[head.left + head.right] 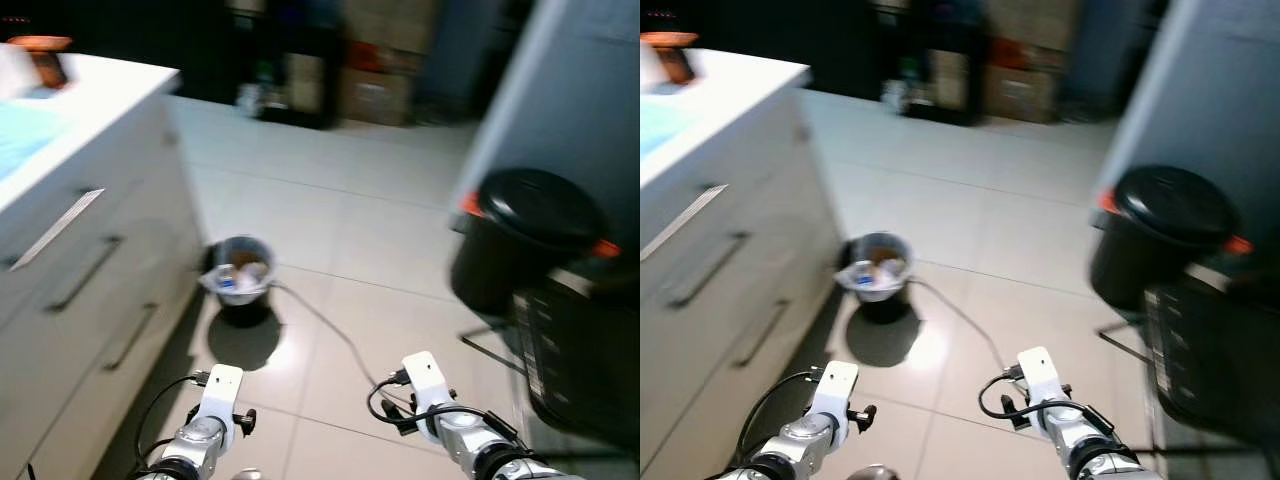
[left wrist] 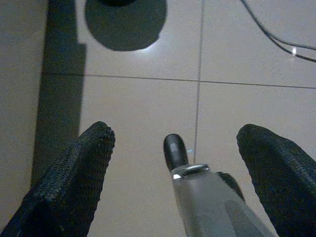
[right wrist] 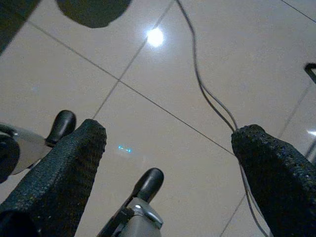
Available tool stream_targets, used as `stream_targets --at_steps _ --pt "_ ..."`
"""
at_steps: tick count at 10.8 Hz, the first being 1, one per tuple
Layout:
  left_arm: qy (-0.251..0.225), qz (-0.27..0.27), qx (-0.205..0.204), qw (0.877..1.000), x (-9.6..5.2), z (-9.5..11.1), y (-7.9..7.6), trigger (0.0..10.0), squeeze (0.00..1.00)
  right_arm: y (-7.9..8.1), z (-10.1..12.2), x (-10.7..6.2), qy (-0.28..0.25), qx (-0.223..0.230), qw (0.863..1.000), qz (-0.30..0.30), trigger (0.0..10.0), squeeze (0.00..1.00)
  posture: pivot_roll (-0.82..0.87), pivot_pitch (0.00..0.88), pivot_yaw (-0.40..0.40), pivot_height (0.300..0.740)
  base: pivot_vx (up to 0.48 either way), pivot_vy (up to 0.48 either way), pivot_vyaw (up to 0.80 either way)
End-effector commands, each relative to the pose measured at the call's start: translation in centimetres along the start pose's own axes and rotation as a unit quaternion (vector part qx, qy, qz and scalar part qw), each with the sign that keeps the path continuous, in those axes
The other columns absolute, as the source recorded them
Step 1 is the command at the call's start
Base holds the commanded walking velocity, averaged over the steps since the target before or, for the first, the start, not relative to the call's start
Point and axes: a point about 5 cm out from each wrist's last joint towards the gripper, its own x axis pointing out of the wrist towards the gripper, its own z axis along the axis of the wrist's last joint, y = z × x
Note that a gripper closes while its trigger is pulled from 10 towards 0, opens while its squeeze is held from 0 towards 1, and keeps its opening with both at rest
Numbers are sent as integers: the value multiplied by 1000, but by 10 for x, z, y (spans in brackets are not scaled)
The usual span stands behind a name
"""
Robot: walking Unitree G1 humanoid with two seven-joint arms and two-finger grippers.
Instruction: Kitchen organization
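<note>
Both hands hang low over the tiled floor (image 1: 380, 220), left hand (image 2: 182, 148) and right hand (image 3: 168, 143) spread wide, holding nothing. Small bucket (image 1: 240, 272) sits beside the white table (image 1: 90, 110).

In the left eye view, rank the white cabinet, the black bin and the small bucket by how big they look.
1. White cabinet, largest, though it is nearest the camera.
2. Black bin.
3. Small bucket, smallest, beside the cabinet.
</note>
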Motion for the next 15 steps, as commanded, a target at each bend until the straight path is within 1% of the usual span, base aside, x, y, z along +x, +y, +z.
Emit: stream_targets --at_steps 1,2,3,4,5,6,7,8,10,12,13,15 --pt "5 0 9 1000 0 -2 -2 10000 0 -1 1 0 1 4 1000 -1 10000 0 62 0 -19 740 0 0 800" --pt "2 1 6 1000 0 -2 0 10000 0 1 2 1 0 8 1000 0 10000 0 57 0 -8 740 0 0 800" --pt "-16 6 -2 1000 0 4 4 10000 0 3 3 1 -1 6 1000 1 10000 0 53 0 -2 740 0 0 800" --pt "-22 16 -1 1000 0 7 7 10000 0 4 3 1 -2 8 1000 3 10000 0 54 0 0 740 0 0 800" --pt "-22 32 20 999 0 8 11 10000 0 6 4 2 -2 8 1000 4 10000 0 54 0 3 740 0 0 800" --pt "-23 37 29 999 -1 9 13 10000 0 7 5 2 -3 9 1000 5 10000 0 56 0 6 740 0 0 800" --pt "-40 41 14 998 -1 13 15 10000 0 9 6 2 -3 8 1000 8 10000 0 55 0 9 740 0 0 800" --pt "-47 42 4 998 -1 15 16 10000 0 9 6 3 -3 8 1000 8 10000 0 54 0 11 740 0 0 800" --pt "-43 21 22 999 0 15 11 10000 0 10 7 3 -3 10 1000 9 10000 0 53 0 11 740 0 0 800" --pt "-24 8 35 999 0 4 4 10000 0 10 7 3 -3 9 1000 10 10000 0 56 0 9 740 0 0 800" --pt "-23 10 27 999 -1 4 6 10000 0 10 7 3 -2 8 1000 11 10000 0 58 0 8 740 0 0 800" --pt "-21 5 29 999 -1 2 5 10000 0 10 7 3 -2 7 1000 12 10000 0 60 0 7 740 0 0 800"
